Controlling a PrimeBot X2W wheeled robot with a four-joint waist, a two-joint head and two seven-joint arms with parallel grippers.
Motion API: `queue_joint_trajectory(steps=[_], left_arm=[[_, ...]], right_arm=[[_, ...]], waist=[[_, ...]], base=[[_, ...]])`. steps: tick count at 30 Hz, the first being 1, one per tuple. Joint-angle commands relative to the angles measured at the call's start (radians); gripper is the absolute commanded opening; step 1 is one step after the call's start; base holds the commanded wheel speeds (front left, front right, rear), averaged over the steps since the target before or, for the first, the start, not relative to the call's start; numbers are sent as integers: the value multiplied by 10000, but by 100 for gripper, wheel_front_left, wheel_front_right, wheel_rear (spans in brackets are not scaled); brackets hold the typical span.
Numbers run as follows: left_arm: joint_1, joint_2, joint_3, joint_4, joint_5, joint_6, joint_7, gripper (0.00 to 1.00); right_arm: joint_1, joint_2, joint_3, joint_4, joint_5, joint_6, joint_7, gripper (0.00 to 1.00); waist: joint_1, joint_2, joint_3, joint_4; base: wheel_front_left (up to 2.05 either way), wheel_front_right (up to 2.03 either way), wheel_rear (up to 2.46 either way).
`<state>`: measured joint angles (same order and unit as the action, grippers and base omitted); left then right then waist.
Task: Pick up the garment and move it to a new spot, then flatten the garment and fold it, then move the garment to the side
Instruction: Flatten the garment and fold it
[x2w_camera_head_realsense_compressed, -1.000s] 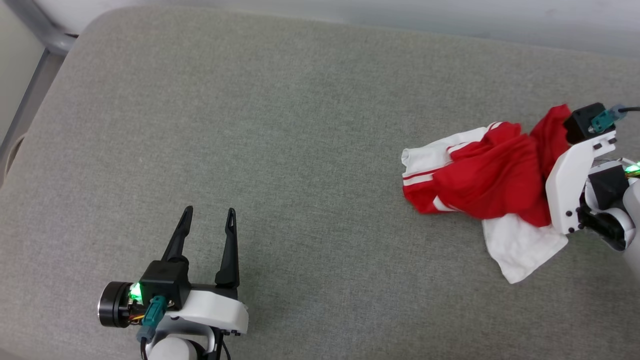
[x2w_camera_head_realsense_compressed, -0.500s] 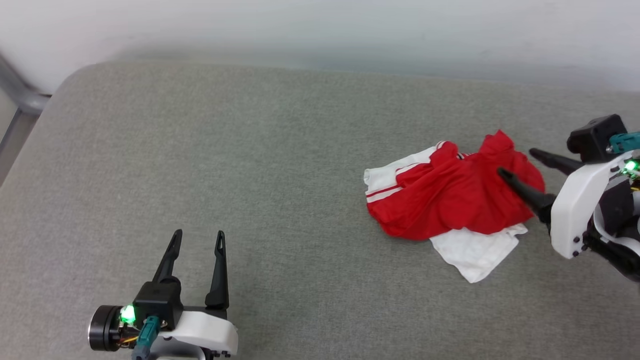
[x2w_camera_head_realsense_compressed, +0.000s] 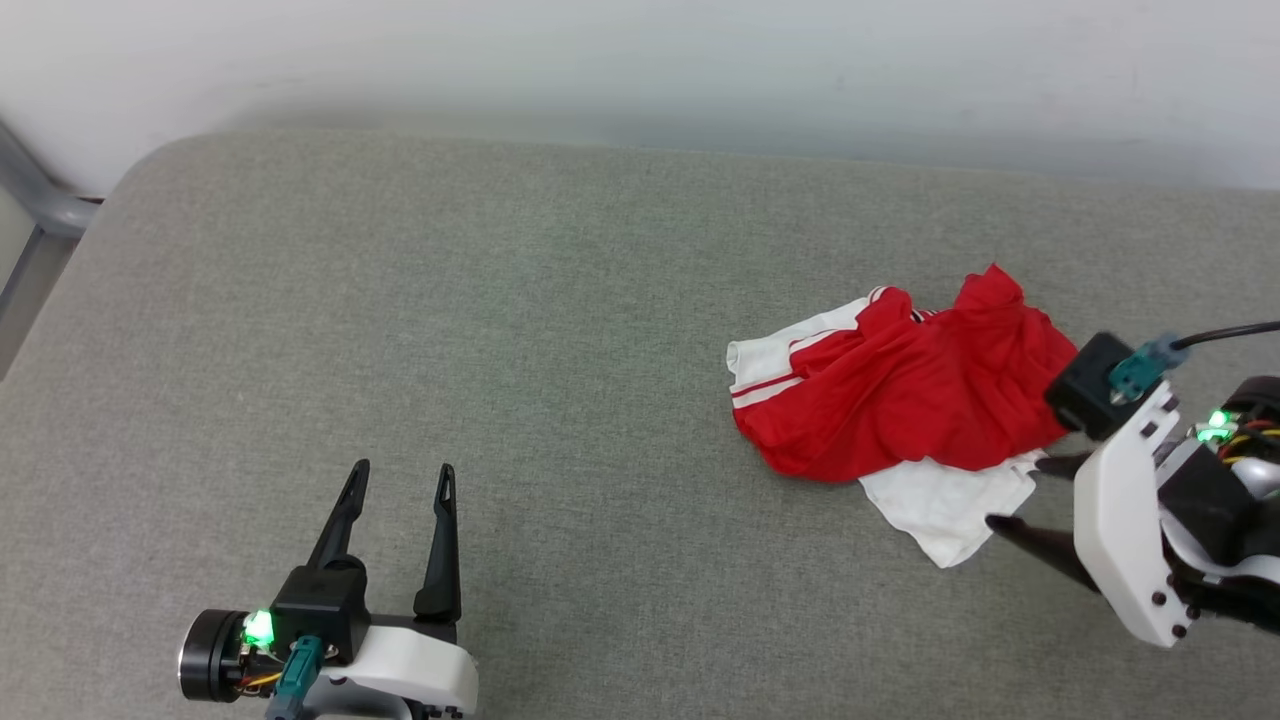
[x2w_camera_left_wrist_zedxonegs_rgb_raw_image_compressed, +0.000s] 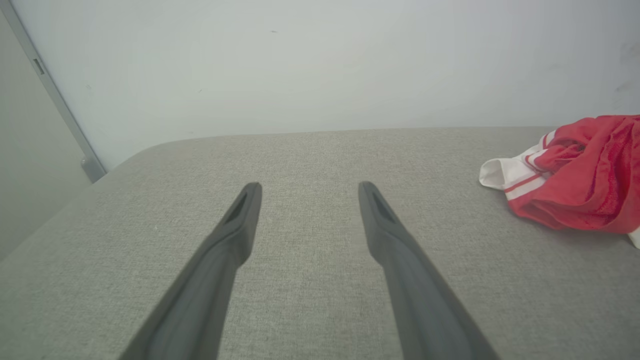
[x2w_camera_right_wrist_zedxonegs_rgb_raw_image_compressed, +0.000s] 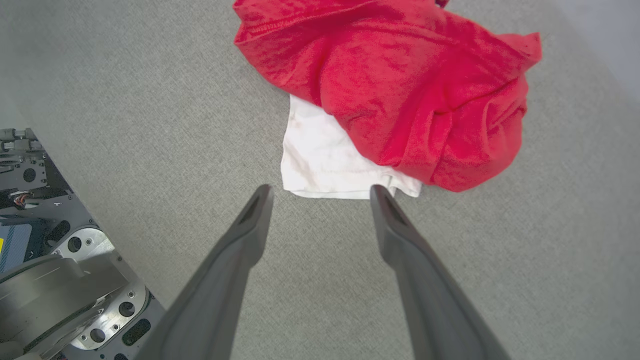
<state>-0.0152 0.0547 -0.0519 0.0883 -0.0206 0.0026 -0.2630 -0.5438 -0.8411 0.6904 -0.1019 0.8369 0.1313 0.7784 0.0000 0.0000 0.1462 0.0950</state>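
The garment (x2w_camera_head_realsense_compressed: 900, 400), red with white sleeves and striped trim, lies crumpled on the grey padded surface (x2w_camera_head_realsense_compressed: 560, 330) at the right. My right gripper (x2w_camera_head_realsense_compressed: 1015, 492) is open just off the garment's near right corner. Its fingers point at the white sleeve (x2w_camera_right_wrist_zedxonegs_rgb_raw_image_compressed: 325, 165) and hold nothing. In the right wrist view the right gripper (x2w_camera_right_wrist_zedxonegs_rgb_raw_image_compressed: 321, 190) has its tips at the sleeve's hem, with the red body (x2w_camera_right_wrist_zedxonegs_rgb_raw_image_compressed: 400, 85) beyond. My left gripper (x2w_camera_head_realsense_compressed: 402, 470) stands open and empty at the near left. The left wrist view has the left gripper (x2w_camera_left_wrist_zedxonegs_rgb_raw_image_compressed: 308, 187) over bare fabric, the garment (x2w_camera_left_wrist_zedxonegs_rgb_raw_image_compressed: 575, 175) far to its right.
A pale wall (x2w_camera_head_realsense_compressed: 640, 70) runs along the far edge of the surface. A grey metal frame (x2w_camera_head_realsense_compressed: 35, 205) stands off the far left corner. The robot's base (x2w_camera_right_wrist_zedxonegs_rgb_raw_image_compressed: 50, 260) sits below the right arm. Bare grey fabric stretches across the left and middle.
My right gripper has opened and let go of the garment, which now lies slumped on the surface. The gripper then drew back toward the white sleeve. The camera shifted early on. The left arm stayed still.
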Motion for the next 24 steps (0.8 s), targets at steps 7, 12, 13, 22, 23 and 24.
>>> queue_joint_trajectory(steps=[7, 12, 13, 22, 23, 24], left_arm=[[-255, 10, -118, -63, -37, -29, -26, 100], [-543, -13, -218, -63, -122, -21, -26, 100], [-602, -16, -228, -72, -147, -9, -26, 100], [-925, -38, -262, 0, -261, 63, -26, 100], [-933, -40, -263, 12, -249, 76, -26, 100], [-932, -42, -257, 24, -247, 94, -26, 100]], right_arm=[[-256, 256, 729, 503, -205, -11, 806, 100], [-772, 521, 1326, 1277, -506, -11, 634, 100], [-896, 569, 1472, 1471, -584, -11, 553, 100], [-1147, 866, 3111, 3504, -648, -14, 101, 100], [-1146, 876, 3280, 3665, -605, -14, 61, 100], [-1148, 882, 3444, 3780, -548, -14, -6, 100]], waist=[[0, 0, 503, 357], [0, 0, 1029, 649], [0, 0, 1133, 701], [0, 0, 1607, 908], [0, 0, 1609, 902], [0, 0, 1604, 891]], base=[[0, 0, 0], [0, 0, 0], [0, 0, 0], [0, 0, 0], [0, 0, 0], [0, 0, 0]])
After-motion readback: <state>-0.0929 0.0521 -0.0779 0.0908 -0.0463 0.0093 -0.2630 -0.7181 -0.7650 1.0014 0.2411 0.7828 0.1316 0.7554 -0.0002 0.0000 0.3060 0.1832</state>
